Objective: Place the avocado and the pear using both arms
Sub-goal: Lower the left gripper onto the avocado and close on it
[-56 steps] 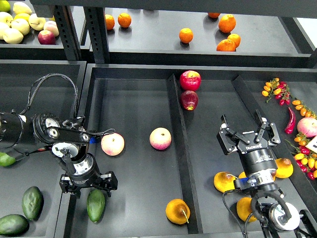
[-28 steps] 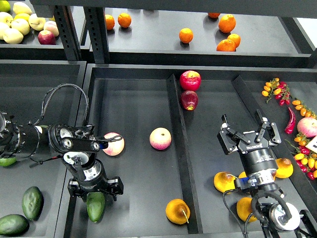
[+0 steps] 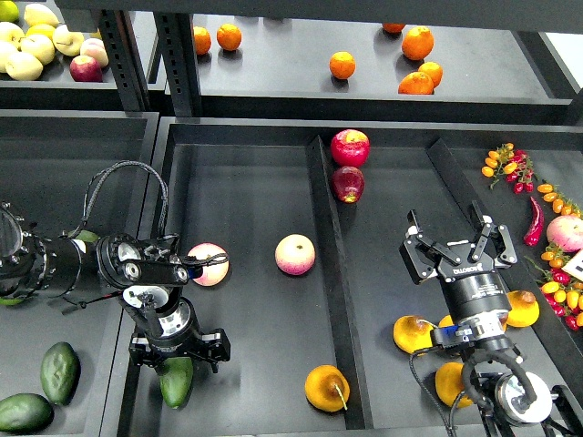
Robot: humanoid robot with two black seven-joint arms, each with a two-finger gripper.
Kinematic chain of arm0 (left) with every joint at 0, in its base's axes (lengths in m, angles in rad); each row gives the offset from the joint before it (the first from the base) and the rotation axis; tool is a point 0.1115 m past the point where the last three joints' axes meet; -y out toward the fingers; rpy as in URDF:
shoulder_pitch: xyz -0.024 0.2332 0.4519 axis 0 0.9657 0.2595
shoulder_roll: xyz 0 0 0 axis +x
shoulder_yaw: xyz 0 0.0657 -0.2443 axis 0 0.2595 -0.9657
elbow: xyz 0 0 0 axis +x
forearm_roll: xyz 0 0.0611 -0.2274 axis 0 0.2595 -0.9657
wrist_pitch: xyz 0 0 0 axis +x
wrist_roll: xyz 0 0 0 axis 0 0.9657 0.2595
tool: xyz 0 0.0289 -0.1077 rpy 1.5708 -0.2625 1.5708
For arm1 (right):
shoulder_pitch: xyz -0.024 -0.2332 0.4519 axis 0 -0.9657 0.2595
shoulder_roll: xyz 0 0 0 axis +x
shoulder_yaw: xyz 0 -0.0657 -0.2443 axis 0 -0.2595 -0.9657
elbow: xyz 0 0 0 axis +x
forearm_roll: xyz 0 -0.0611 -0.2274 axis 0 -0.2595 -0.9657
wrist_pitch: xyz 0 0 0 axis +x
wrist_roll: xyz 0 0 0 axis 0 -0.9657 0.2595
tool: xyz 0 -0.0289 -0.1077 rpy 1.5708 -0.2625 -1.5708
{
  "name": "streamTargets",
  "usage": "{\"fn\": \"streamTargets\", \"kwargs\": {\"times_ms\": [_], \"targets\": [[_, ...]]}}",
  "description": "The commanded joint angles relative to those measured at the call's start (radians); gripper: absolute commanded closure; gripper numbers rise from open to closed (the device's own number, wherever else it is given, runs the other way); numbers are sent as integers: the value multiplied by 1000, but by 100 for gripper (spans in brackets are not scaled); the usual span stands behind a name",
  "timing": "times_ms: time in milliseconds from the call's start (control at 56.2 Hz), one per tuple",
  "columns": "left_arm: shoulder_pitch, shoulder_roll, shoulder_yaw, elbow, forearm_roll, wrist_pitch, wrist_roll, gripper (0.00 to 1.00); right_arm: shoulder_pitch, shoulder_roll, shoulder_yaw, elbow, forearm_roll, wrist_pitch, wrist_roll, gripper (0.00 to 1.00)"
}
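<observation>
Avocado under left gripper, pear nearby

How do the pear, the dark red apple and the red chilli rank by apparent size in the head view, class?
1. Pear, though it lies nearest the camera.
2. Dark red apple.
3. Chilli, long but thin.

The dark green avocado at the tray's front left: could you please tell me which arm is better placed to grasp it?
Left. The left claw hangs directly over the avocado, while the right claw is open across the divider.
</observation>
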Motion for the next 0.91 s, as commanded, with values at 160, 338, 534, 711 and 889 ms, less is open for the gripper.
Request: {"fn": "streamTargets", "kwargs": {"times_ms": [160,338,534,711,889], "targets": [[17,0,5,2,2,0,0,1,0,0,5,0,1,0,0,0],[33,0,5,22,1,0,0,4,0,0,6,0,1,0,0,0],[46,0,2,49,-1,0,0,7,0,0,5,0,0,0,0,0],[56,0,-1,58,-1,0,0,11,0,0,6,-1,0,0,0,0],[66,0,-6,68,-2,0,0,17,0,0,6,-1,0,0,0,0]]}}
